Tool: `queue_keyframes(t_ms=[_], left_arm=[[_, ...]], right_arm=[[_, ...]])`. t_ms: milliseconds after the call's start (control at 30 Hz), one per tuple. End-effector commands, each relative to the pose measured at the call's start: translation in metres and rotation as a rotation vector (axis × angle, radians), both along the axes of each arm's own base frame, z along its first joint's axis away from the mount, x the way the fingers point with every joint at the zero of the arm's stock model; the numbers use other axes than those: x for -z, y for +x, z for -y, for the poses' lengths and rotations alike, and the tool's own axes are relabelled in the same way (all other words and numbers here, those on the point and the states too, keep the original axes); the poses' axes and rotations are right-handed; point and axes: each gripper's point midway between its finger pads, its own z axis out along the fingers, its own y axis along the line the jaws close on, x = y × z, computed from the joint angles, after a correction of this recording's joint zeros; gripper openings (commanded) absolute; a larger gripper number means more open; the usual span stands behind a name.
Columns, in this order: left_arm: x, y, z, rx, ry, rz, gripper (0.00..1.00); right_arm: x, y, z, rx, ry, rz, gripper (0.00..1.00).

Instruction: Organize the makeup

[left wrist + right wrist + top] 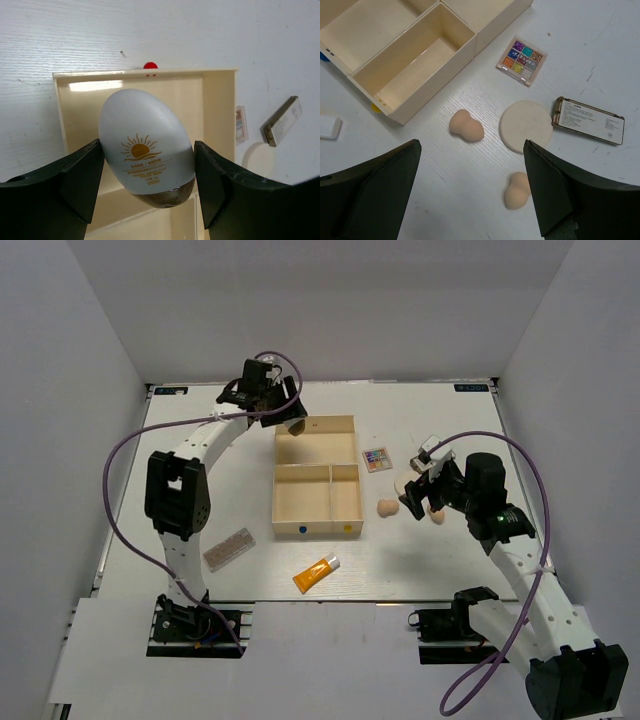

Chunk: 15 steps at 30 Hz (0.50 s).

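One white cap [329,126] partly off-frame

We list: white cap [329,126] beside the tray [415,67], cropped by the frame edge; dark case [590,121] beyond the tray, print unreadable.

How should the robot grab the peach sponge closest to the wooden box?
Come straight down with the open right gripper and pinch the sponge across its narrow waist. It lies flat on the table with bare space along both long sides, and the pinched-in middle should help stop it slipping out.
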Motion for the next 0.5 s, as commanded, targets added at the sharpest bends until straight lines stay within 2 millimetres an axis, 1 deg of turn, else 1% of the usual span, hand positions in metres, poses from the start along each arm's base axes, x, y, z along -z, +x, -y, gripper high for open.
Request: queue_keyframes(t_ms=[0,33,67,100,133,200,233,267,433,467], left_arm=[[-0.005,0.014,-0.003,-0.067,0.067,0.020,0.20],[-0.001,0.015,0.002,-0.071,0.071,0.014,0.22],[0.010,0.015,0.003,-0.087,0.098,-0.007,0.26],[0.013,0.017,0.003,-0.095,0.102,-0.016,0.27],[0.015,0.017,0.008,-0.088,0.101,-0.018,0.30],[0.020,0.018,0.008,-0.106,0.128,-0.013,0.42],[0.021,0.018,0.007,-0.107,0.133,-0.014,0.43],[0.025,0.016,0.012,-0.098,0.139,-0.019,0.50],[0.029,0.014,0.013,-0.095,0.166,-0.032,0.55],[0.027,0.011,0.017,-0.087,0.164,-0.029,0.60]], right_arm=[[-0.003,0.005,-0.001,0.007,0.010,0.019,0.89],[-0.003,0.005,-0.001,0.005,0.009,0.020,0.89],[-0.003,0.005,-0.001,0.007,0.009,0.018,0.89],[-0.002,0.005,-0.001,0.006,0.007,0.017,0.89],[-0.002,0.005,-0.001,0.008,0.007,0.017,0.89],[-0.002,0.005,-0.001,0.004,0.006,0.018,0.89],[-0.002,0.005,-0.002,0.002,0.006,0.018,0.89],[-0.002,0.005,-0.001,0.006,0.006,0.017,0.89],[-0.002,0.005,-0.001,0.007,0.006,0.019,0.89],[-0.001,0.005,-0.001,0.005,0.004,0.016,0.89]])
